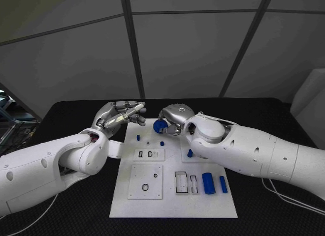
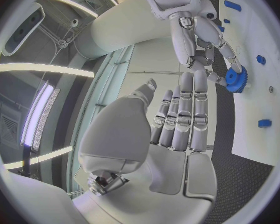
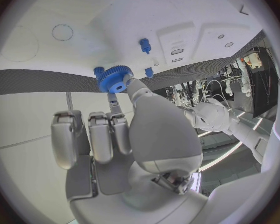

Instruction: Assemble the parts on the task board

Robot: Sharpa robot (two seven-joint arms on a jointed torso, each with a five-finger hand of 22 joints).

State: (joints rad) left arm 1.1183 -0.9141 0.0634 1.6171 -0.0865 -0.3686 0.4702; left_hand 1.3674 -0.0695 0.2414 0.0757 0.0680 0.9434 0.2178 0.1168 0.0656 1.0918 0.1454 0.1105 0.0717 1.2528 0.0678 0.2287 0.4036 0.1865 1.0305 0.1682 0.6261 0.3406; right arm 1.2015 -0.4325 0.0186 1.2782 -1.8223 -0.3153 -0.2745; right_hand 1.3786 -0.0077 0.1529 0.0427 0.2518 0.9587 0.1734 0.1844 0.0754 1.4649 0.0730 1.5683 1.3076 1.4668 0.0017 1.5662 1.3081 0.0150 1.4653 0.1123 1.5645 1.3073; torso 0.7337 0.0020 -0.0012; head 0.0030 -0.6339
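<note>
The white task board lies flat. A blue toothed gear is over its far edge, pinched in the right hand. Small blue pegs stand upright on the board's far part; two blue bars lie side by side at its right edge

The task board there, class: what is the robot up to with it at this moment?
The right hand holds a blue gear in its fingertips over the far end of the white task board. The left hand is raised beside it with fingers extended, holding nothing. Several small blue pegs stand near the far end of the board, and two longer blue pieces lie nearer the robot, on its right side. The gear is not yet seated on the board.
</note>
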